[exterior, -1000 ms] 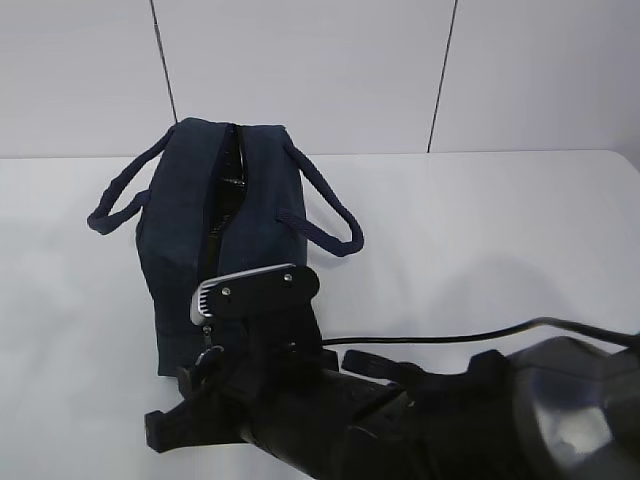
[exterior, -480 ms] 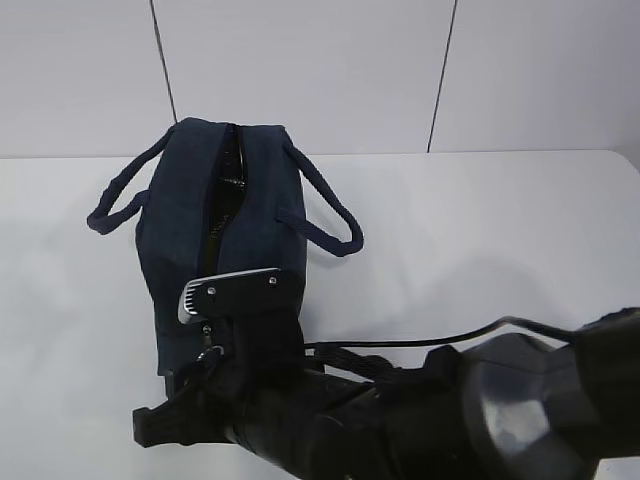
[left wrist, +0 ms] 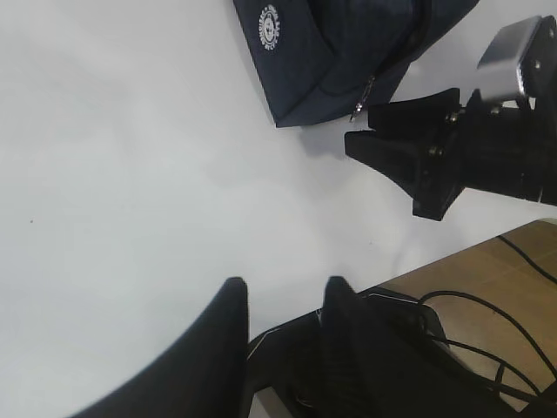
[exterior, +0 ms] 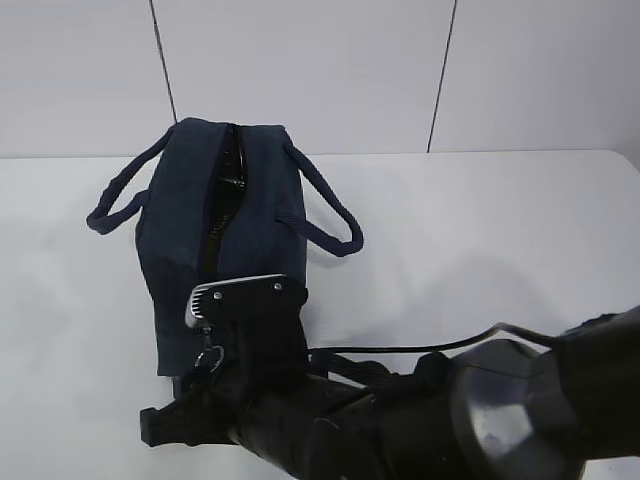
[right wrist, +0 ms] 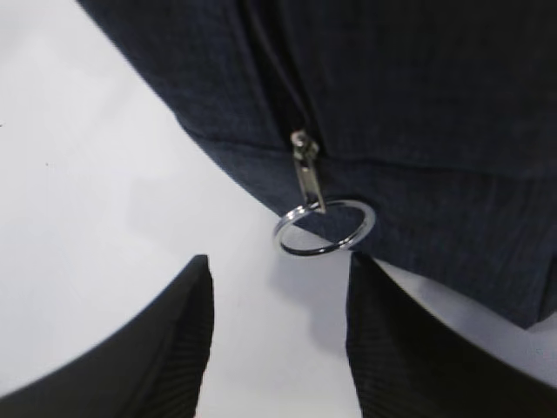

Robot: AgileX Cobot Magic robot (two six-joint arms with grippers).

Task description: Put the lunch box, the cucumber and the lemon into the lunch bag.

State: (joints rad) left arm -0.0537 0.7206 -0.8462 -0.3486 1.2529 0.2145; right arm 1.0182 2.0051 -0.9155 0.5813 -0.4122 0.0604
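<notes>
The dark navy lunch bag [exterior: 215,215] stands on the white table, its top zipper running toward me, with a glossy gap at the far end. Its silver ring pull [exterior: 208,358] hangs at the near end. My right gripper [exterior: 185,395] reaches across to that end. In the right wrist view it [right wrist: 278,261] is open and empty, with the ring pull [right wrist: 324,226] just beyond its fingertips against the bag [right wrist: 392,104]. My left gripper [left wrist: 283,292] is open and empty over the table's near edge, away from the bag [left wrist: 339,43]. The lunch box, cucumber and lemon are out of view.
The white table [exterior: 480,230] stretches to the right of the bag, with a pale wall behind it. The two loop handles [exterior: 325,215] hang out to each side. The right arm [exterior: 450,420] fills the lower front of the exterior view. Cables lie past the table edge [left wrist: 487,313].
My right gripper has shifted slightly left and lower at the bag's near end, and its arm has come further into view. The bag and ring pull have not moved.
</notes>
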